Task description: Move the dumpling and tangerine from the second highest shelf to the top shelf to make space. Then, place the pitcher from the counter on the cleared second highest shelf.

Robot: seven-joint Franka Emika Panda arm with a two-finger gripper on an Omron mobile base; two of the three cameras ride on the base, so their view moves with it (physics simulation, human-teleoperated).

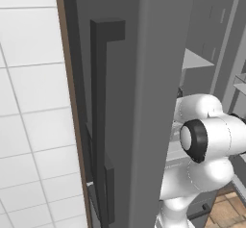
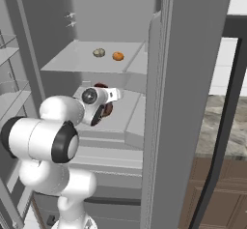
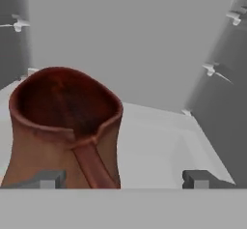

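Pitcher [image 3: 65,131] stands upright on the second highest shelf [image 3: 164,148], left of centre in the hand view, mouth and handle facing you. In the right base view you see only slivers of it [image 2: 108,108] behind the hand, mid-frame. Gripper [image 3: 124,178]: jaws stand wide; left tip sits in front of the pitcher's body, right tip over bare shelf; nothing gripped. Above, on the top shelf [image 2: 72,61], the dumpling [image 2: 99,52] and tangerine [image 2: 117,56] lie near each other, apart, upper centre. Fridge door [image 1: 120,102] blocks most of your left base view. Marbled counter [image 2: 212,121] shows at right, with brown cabinets below it.
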